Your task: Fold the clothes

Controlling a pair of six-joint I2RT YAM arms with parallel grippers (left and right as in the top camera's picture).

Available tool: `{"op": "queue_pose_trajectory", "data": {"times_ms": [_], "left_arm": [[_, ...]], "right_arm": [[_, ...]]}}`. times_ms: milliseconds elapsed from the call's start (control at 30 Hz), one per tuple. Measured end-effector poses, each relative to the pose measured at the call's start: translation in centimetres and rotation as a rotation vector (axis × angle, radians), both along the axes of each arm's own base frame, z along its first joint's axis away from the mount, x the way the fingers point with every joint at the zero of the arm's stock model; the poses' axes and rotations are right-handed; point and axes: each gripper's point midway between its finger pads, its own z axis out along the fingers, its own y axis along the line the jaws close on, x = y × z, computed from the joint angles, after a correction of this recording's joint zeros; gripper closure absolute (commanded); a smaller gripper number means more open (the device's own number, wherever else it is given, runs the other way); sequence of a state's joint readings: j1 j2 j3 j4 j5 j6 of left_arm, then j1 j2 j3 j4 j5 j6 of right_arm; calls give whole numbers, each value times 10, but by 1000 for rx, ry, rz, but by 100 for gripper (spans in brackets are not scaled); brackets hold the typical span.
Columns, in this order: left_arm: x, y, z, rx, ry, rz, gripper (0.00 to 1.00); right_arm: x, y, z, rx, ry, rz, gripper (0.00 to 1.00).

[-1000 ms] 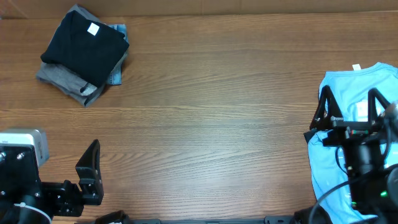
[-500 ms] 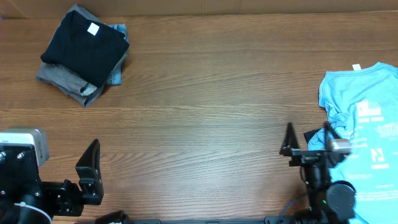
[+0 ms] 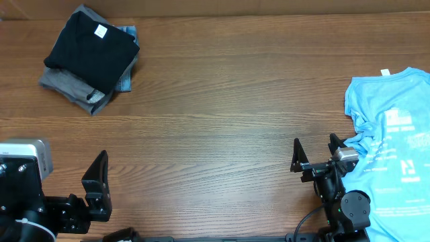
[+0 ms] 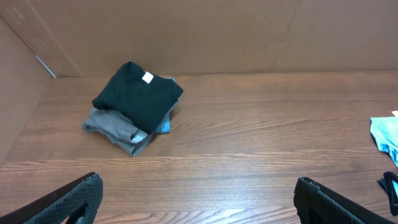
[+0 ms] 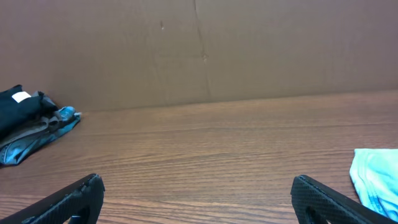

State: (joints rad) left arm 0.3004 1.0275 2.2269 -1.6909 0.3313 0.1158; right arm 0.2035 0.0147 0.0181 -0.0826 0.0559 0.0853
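**Unfolded blue shirt sits to the right of the right gripper**

At far left, the folded stack is a plain black T-shirt with a small white neck label [image 3: 91,48] lying on a grey folded piece [image 3: 67,84]. A sliver of blue fabric [image 3: 127,67] peeks out at its right side. I judge this pile done.

My left gripper [image 4: 198,182] waits at the near-left corner with its jaws spread wide and nothing between them. It is well apart from everything. From overhead I see only one of its fingers; the rest is lost under the wrist housing.

The brown wood-grain table [image 3: 215,101] is bare across the middle.

Further right, my right gripper [image 3: 314,144] is also spread wide and holds nothing. Its jaws point toward the far cardboard wall [image 5: 199,50].

Just beside it, on its right, lies the light-blue printed T-shirt [image 3: 393,134], spread but rumpled along its left edge. Its long axis runs far to near, with the collar and white tag at the far end. The right arm is plainly the nearer one, so I think the next reach goes sideways to the right, not forward.

The shirt's right side and hem are cut off by the frame. My right wrist view shows only one corner of it, and the print is too small to read. I cannot tell whether the cloth touches the gripper's finger.
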Motion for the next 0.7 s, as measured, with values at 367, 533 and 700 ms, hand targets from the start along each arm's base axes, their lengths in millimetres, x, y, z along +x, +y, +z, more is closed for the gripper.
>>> {"op": "queue_pose_trajectory", "data": {"times_ms": [367,533,700], "left_arm": [[0,0,0,0,0,-2,0],[-1,-6,0,4,0,-45,0],[12,-4,7,18,-45,-59,0]], "right_arm": [[0,0,0,0,0,0,0],[0,0,0,0,0,1,0],[0,0,0,0,0,1,0]]}}
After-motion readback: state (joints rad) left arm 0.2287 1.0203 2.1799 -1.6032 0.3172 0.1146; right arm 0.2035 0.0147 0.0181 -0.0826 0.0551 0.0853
